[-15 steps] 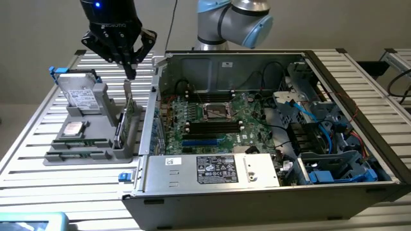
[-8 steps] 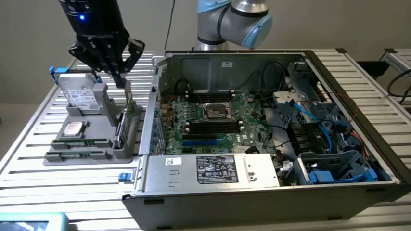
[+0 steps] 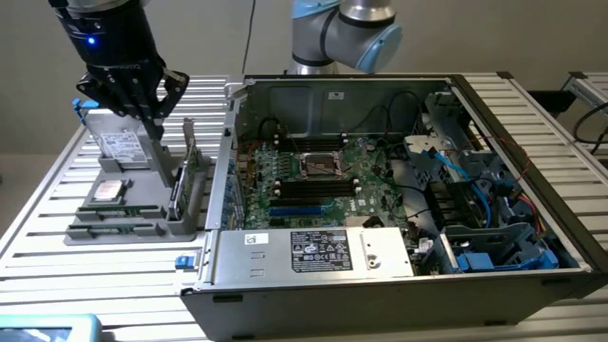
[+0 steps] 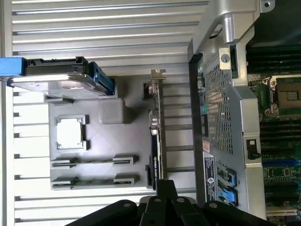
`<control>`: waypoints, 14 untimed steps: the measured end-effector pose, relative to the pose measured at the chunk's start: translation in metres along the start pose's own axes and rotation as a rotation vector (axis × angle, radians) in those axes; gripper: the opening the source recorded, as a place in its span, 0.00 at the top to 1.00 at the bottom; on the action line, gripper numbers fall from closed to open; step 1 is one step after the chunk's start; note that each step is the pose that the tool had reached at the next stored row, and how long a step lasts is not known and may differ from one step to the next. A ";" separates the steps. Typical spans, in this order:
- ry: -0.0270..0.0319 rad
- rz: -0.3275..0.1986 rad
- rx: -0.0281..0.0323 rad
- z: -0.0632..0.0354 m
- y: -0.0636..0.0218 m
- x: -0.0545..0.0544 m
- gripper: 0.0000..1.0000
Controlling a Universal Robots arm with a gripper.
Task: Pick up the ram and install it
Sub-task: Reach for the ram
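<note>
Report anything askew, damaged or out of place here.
Nothing stands out. The ram sticks lie straight in the slots of the grey holder, and the expansion card and hard drive stand upright.

The tool (image 3: 152, 130) is showing matte black, with a small blue light glowing on its body. The table (image 3: 38, 242) is running in pale silver ribbed slats. The tray (image 3: 142, 234) is showing plain mid grey, and the ram (image 3: 124, 211) is showing dark green. The hard drive (image 3: 122, 146) is gleaming silver under a white label. The motherboard (image 3: 318, 178) is showing green, striped with black slots and one blue slot. The cables (image 3: 446, 167) are showing bright blue. The case (image 3: 238, 267) is showing grey metal, wearing a black-and-white sticker (image 3: 320, 251).
</note>
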State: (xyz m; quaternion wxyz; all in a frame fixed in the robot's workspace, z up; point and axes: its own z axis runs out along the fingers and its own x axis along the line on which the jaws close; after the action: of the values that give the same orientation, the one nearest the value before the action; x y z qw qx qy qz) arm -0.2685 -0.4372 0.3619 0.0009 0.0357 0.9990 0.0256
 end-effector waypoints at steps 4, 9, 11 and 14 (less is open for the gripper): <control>0.0080 0.000 0.0005 0.0066 -0.0036 0.011 0.89; 0.0115 0.000 0.0009 0.0133 -0.0081 0.022 0.89; 0.0116 -0.001 0.0010 0.0141 -0.0095 0.024 0.89; 0.0118 -0.005 0.0009 0.0162 -0.0110 0.029 0.89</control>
State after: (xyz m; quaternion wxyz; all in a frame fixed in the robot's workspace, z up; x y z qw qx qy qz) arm -0.2981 -0.4453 0.3451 -0.0050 0.0329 0.9991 0.0254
